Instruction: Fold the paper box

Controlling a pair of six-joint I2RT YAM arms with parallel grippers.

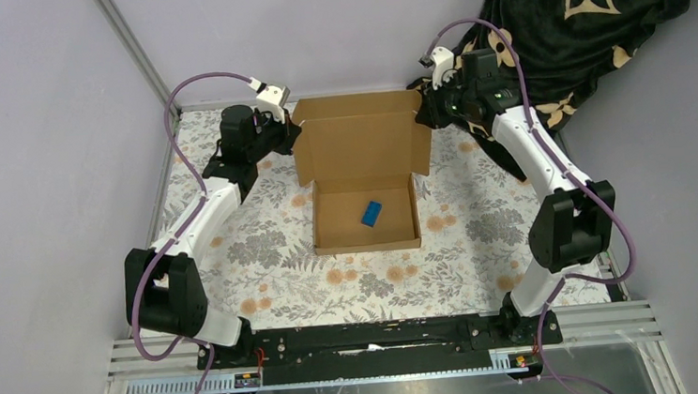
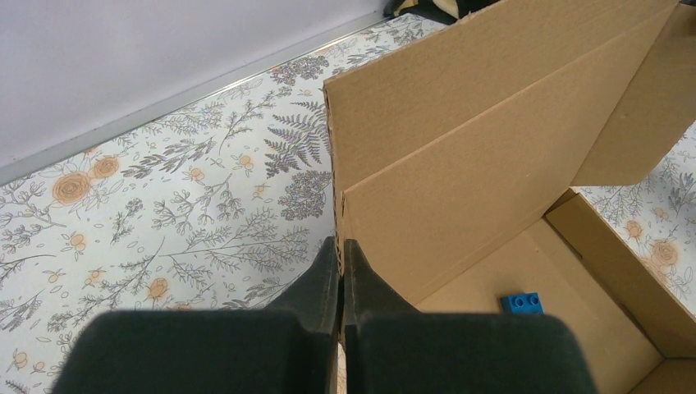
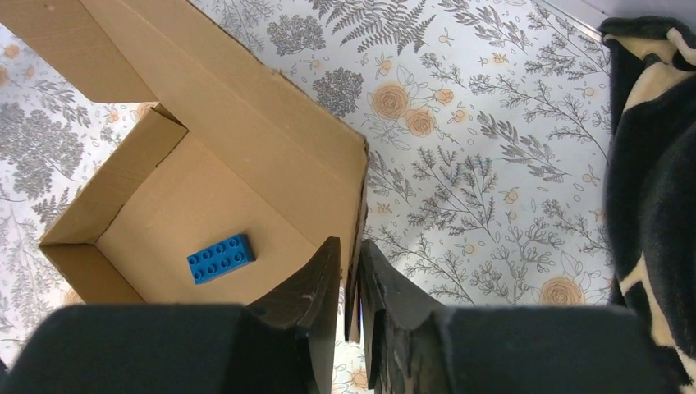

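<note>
While its lid (image 1: 362, 144) stands raised at the far side, the paper box (image 1: 343, 226) sits approx. mid-desk, tray part nearer the arm bases, w/ walls already up on the near, left & right sides. Desk (image 1: 265, 251) has a floral-print cover. Inside the tray, on its floor & apart from the walls, lies a small blue brick (image 1: 371, 213), studs up in the right wrist view.

Left gripper (image 2: 341, 246) is at the lid's left edge, high up near the lid's top corner. Its fingers are pressed together on the cardboard edge, so it's clamped on the box. From its wrist cam the lid slants up & away to the right, w/ a side flap (image 2: 648, 107) folded inward at the far end.

Right gripper (image 3: 351, 246) is at the lid's right edge, opposite the left one. Jaws straddle the cardboard edge w/ a narrow gap, card btwn them. A sliver of slack shows beside the card, so it's not clamped tight, still slightly parted.

Both arms reach fwd from their bases to either side of the box. A black cloth (image 1: 585, 18) w/ cream flower motifs hangs at the far right corner, just behind the right arm's wrist.
</note>
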